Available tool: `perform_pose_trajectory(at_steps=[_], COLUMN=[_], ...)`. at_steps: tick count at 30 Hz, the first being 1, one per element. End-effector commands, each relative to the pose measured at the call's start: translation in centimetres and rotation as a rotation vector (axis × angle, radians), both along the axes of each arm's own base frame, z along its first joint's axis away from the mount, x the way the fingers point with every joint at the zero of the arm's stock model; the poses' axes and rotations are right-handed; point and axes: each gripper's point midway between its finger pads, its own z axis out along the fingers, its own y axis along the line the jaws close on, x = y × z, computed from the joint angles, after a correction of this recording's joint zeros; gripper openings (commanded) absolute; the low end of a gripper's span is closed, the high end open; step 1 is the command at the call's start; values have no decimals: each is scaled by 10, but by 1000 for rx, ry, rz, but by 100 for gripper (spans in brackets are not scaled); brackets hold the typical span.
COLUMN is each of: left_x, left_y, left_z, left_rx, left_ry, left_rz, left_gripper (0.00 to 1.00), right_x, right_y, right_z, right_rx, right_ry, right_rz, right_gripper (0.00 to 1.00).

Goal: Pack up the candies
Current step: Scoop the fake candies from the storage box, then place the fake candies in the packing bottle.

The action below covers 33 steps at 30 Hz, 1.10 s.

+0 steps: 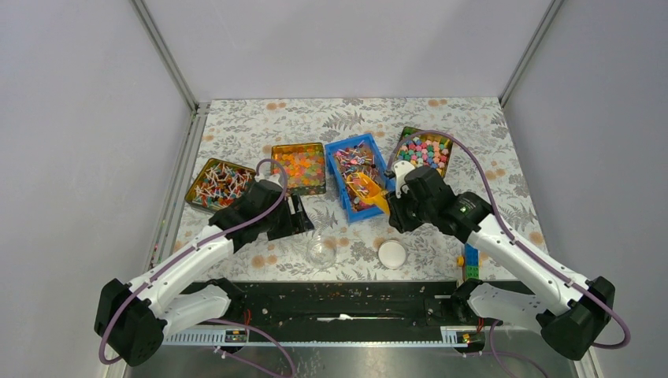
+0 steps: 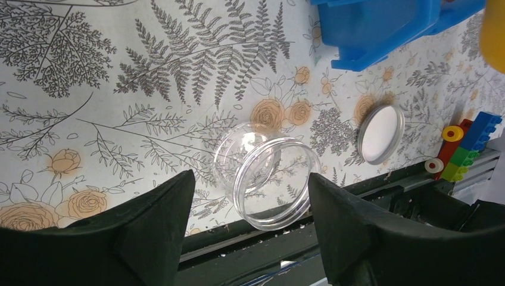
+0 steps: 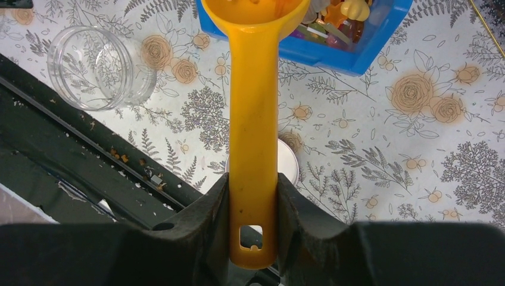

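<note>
The candies [image 1: 356, 169], small mixed pink, purple and red wrapped sweets, fill a blue bin [image 1: 346, 198] at mid table. My right gripper [image 1: 396, 209] is shut on the handle of a yellow scoop [image 3: 253, 113]. The scoop's bowl [image 1: 376, 200] is at the bin's near end, among the candies [image 3: 333, 21]. An empty clear jar [image 1: 321, 252] stands open near the front edge. My left gripper [image 1: 303, 217] is open and empty just behind it. In the left wrist view the jar [image 2: 268, 179] sits between and beyond the fingers [image 2: 161, 214].
A white lid [image 1: 391, 253] lies right of the jar. Three tins stand at the back: small lollipops [image 1: 219, 183] at left, orange jellies [image 1: 299, 168], pastel sweets [image 1: 424, 150] at right. Toy bricks [image 1: 470, 260] sit at the front right. A black rail [image 1: 346, 303] runs along the front.
</note>
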Motion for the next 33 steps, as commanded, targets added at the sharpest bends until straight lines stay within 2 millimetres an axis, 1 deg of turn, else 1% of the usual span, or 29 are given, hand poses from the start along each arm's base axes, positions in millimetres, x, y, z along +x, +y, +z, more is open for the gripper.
perform_pose_trajectory(at_steps=[1,7,13,18,23,33], left_x=[3,4,8,9,13,10], left_y=[3,3,7,12,21,29], left_z=[-2,0,12,25,34,35], left_rx=[3,6,11,14,34,42], left_ry=[-18,-28,-85,-132,-183,-198], left_rz=[14,9,9,16,45,70], left_gripper=[71,70,70,70,70,71], right_x=[-4,-16,-34,-51,-64,-86], right_y=[4,3,4,10,16,25], right_z=[21,29,27,26,28,35], right_rx=[37,41,35,37,32,59], right_ry=[-58,-65,-31,-10,-9,14], right_rz=[61,114,158,219,275,367], right_gripper=[0,0,0,0,0,0])
